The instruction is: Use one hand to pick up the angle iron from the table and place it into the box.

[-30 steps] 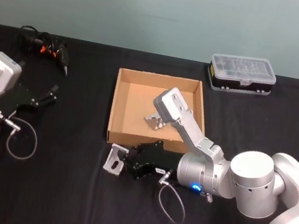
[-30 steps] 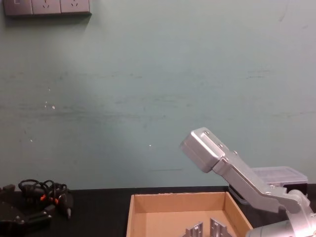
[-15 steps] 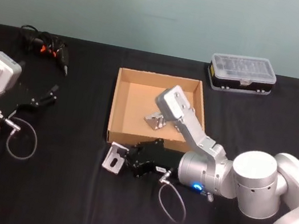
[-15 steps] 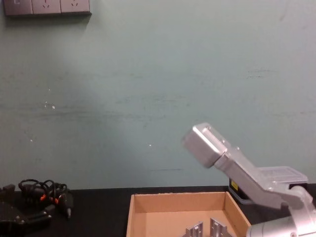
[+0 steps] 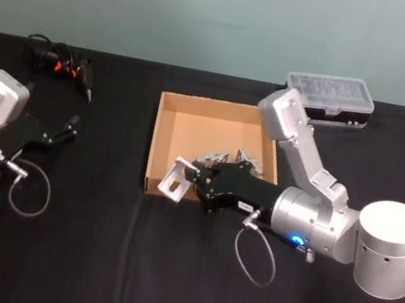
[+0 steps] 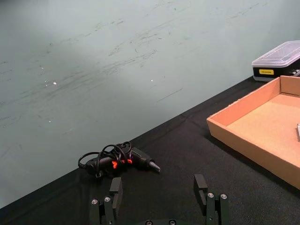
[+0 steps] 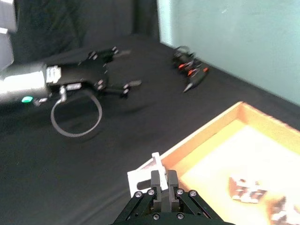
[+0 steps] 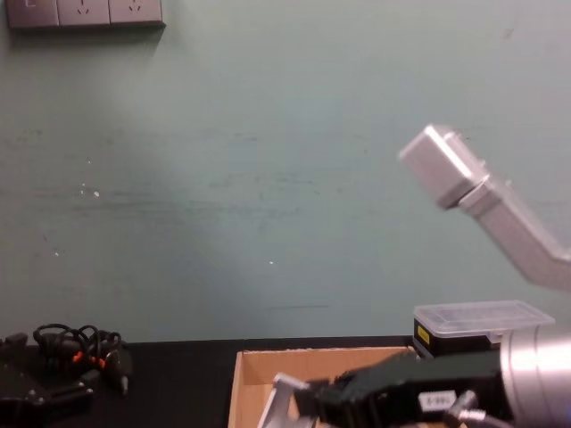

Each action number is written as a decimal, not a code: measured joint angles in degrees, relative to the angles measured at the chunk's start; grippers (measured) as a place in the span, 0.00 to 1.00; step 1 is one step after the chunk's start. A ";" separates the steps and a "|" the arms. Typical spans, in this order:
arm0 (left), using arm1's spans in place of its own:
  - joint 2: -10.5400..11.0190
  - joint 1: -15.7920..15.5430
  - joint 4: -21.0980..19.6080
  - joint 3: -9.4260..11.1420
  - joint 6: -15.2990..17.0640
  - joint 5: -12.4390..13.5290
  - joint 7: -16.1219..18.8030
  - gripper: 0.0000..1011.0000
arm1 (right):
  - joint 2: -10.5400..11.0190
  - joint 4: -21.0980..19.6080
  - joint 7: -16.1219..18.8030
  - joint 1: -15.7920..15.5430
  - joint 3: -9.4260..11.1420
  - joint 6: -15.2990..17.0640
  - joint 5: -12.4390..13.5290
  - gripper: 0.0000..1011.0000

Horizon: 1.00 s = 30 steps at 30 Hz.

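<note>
My right gripper (image 5: 192,181) is shut on a silver angle iron (image 5: 175,180) and holds it in the air over the front-left wall of the tan cardboard box (image 5: 158,142). In the right wrist view the fingers (image 7: 171,180) pinch the angle iron (image 7: 144,176) just outside the box rim (image 7: 206,136). Two more angle irons (image 5: 226,158) lie inside the box. The chest view has the held angle iron (image 8: 280,406) at the box's front-left, in the right gripper (image 8: 310,403). My left gripper (image 5: 58,134) rests parked at the left of the table (image 5: 90,257), fingers (image 6: 201,186) spread open.
A black plastic case (image 5: 328,97) with a clear lid stands behind the box at the right. A black tool with tangled cable (image 5: 61,64) lies at the far left. A grey cable loop (image 5: 30,188) hangs by the left arm, another (image 5: 254,259) by the right.
The right gripper has lifted the angle iron off the table and carried it up and right to the box's front wall. Its elbow swung right. The left arm stayed put.
</note>
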 joint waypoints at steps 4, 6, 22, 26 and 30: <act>0.00 0.00 0.00 0.00 0.00 0.00 0.00 0.99 | -0.06 -0.58 -2.15 -0.39 1.54 -0.18 0.58 0.10; 0.00 0.00 0.00 0.00 0.00 0.00 0.00 0.99 | -0.49 -0.18 -3.26 -0.31 1.90 -0.52 0.56 0.10; 0.00 0.00 0.00 0.00 0.00 0.00 0.00 0.99 | -8.18 9.94 -9.98 5.03 0.40 -0.59 -6.03 0.10; 0.00 0.00 0.00 0.00 0.00 0.00 0.00 0.99 | -9.95 12.89 -10.48 6.48 -0.27 -0.50 -7.57 0.10; 0.00 0.01 0.00 0.00 0.00 0.00 0.00 0.99 | -11.32 15.64 -10.87 7.56 -0.83 -0.53 -8.95 0.10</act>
